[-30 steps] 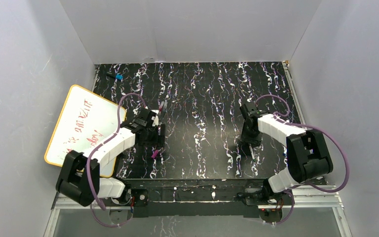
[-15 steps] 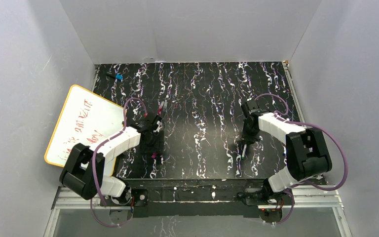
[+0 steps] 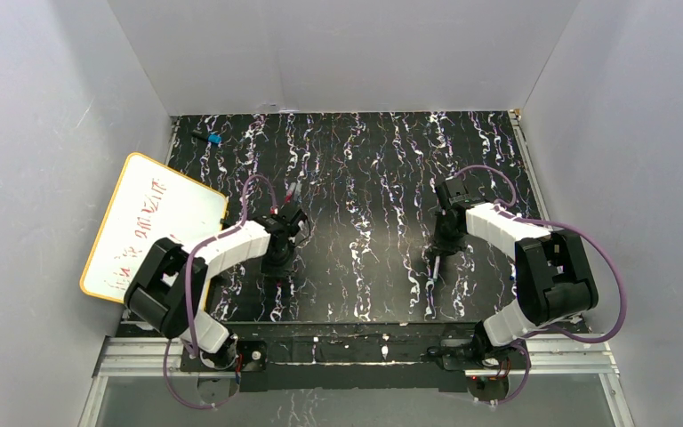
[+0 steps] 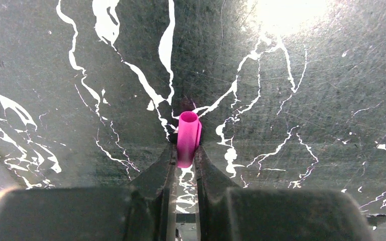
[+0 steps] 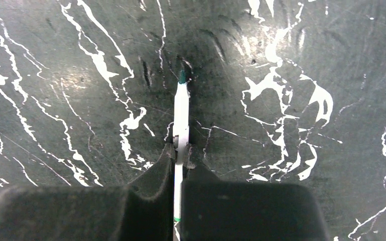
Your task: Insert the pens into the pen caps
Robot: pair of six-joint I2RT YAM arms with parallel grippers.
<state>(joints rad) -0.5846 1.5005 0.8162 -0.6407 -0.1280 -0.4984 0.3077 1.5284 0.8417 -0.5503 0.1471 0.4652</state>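
Observation:
In the left wrist view a short magenta pen cap (image 4: 188,136) lies on the black marbled table (image 4: 301,100), its open end pointing away. My left gripper (image 4: 185,153) is shut on its near end. The right wrist view shows a slim white pen (image 5: 181,113) with a green tip pointing away, its tip close to the table. My right gripper (image 5: 181,149) is shut on its barrel. From above, the left gripper (image 3: 277,264) is left of centre and the right gripper (image 3: 443,253) right of centre, well apart. Another thin pen-like stick (image 3: 293,189) lies behind the left gripper.
A whiteboard with an orange rim (image 3: 147,233) leans over the table's left edge. A short black object with a blue tip (image 3: 207,138) lies at the far left corner. White walls close in the left, back and right sides.
Both grippers have gone from open to shut, the left on the magenta cap, the right on the white pen. The left arm has swung right and lowered; the pen has shifted slightly left.

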